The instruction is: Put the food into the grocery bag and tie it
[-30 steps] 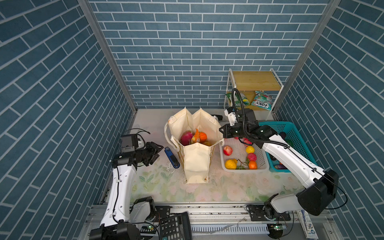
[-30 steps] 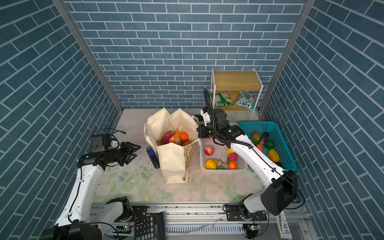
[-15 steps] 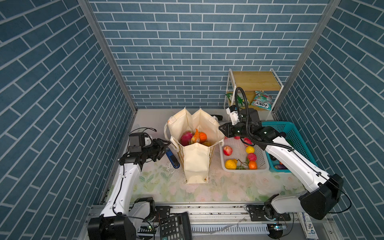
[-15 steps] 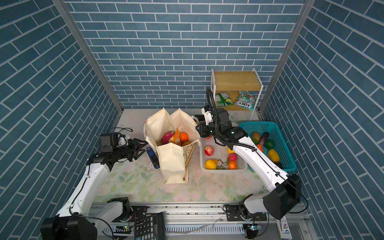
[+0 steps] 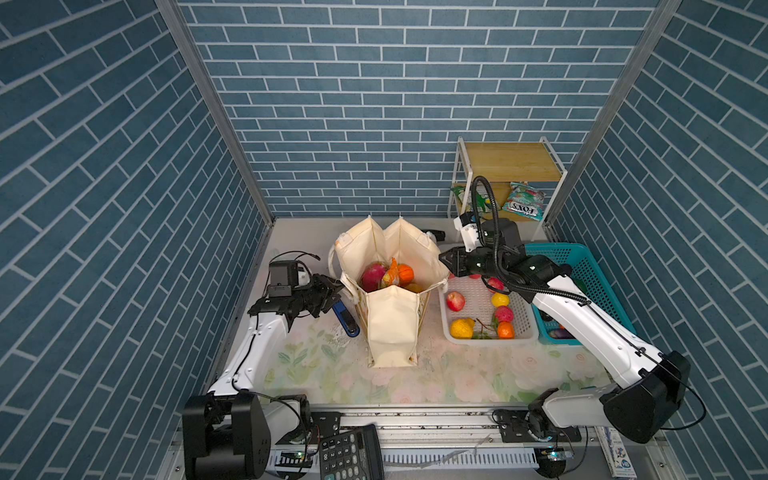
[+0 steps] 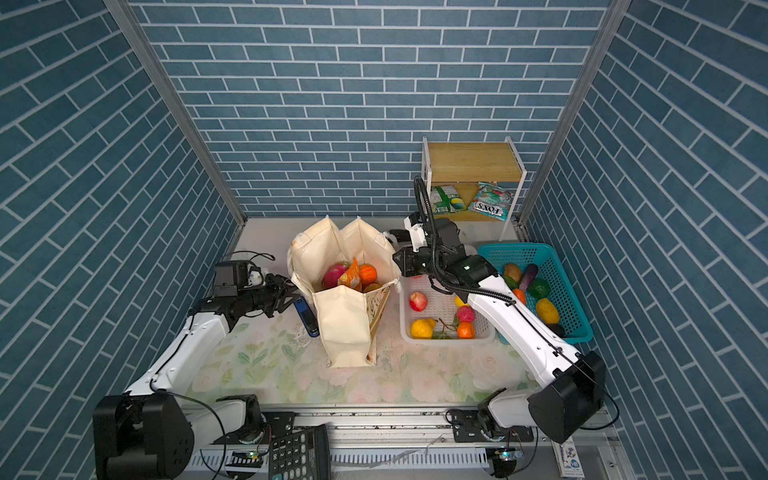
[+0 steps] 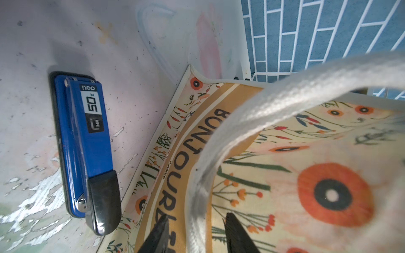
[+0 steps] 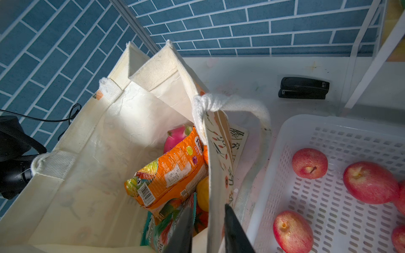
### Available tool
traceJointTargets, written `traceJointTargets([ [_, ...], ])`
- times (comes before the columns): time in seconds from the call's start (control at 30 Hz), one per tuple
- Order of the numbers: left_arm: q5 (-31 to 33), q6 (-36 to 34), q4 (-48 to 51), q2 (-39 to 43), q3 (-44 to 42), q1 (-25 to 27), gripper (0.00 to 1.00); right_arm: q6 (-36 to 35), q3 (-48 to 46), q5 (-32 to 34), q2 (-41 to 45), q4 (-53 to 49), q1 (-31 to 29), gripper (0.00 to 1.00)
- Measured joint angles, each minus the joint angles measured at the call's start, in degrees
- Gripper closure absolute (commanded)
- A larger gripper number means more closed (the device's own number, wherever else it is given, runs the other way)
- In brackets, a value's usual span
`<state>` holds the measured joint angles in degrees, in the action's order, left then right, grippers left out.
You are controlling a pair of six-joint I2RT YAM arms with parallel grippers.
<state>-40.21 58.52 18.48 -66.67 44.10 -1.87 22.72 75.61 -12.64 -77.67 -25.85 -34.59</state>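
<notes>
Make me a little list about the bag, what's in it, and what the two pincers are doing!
Bag: grocery bag upright, mouth open, not tied
Inside: dragon fruit, orange snack packet, orange fruit
Left pincer: open, astride white handle
Right pincer: open, astride bag rim nearest white basket
Beside bag: blue stapler

Floral table (image 5: 316, 374) — tote (image 5: 392, 328), basket (image 5: 486, 341) (blue stapler (image 5: 345, 318))

- The orange packet (image 8: 171, 173) is hiding part of the dragon fruit (image 8: 175, 138) and the teal packet (image 8: 157, 234).
- The white strap (image 7: 263, 107) is blurring and covering lettering (image 7: 182, 162) on the grocery bag (image 7: 306, 175).
- The right arm (image 5: 582, 320) is covering part of the teal basket (image 5: 552, 248).
</notes>
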Motion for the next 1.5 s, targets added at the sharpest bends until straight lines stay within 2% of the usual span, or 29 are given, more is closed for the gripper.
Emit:
traceJointTargets([
  [0.27,0.02,-0.04,-1.01,-2.34,-0.44,1.16,0.67,0.61,-0.46,0.02,0.0,0.22,0.0,0.77],
  [0.57,0.11,-0.31,-2.16,-3.41,-0.39,1.31,0.93,1.51,-0.46,0.83,0.11,0.22,0.02,0.76],
  [0.73,0.31,-1.01,1.11,-1.38,0.72,0.87,0.99,4.68,-0.46,3.54,2.01,0.59,0.17,0.73],
  [0.97,0.17,-1.53,8.68,6.51,4.04,-5.73,1.0,14.97,-2.4,10.29,8.46,1.97,3.87,0.72],
  [1.17,0.28,-1.53,13.03,8.63,8.72,-9.92,1.0,26.58,-8.35,13.09,11.89,2.71,7.32,0.71],
  [1.3,0.7,-0.87,14.14,8.85,10.54,-10.86,1.0,35.95,-13.31,11.96,11.87,2.8,8.02,0.71],
  [1.5,1.31,-0.15,15.17,8.2,13.49,-12.76,1.0,47.87,-16.92,5.14,7.41,5.16,8.02,0.66],
])
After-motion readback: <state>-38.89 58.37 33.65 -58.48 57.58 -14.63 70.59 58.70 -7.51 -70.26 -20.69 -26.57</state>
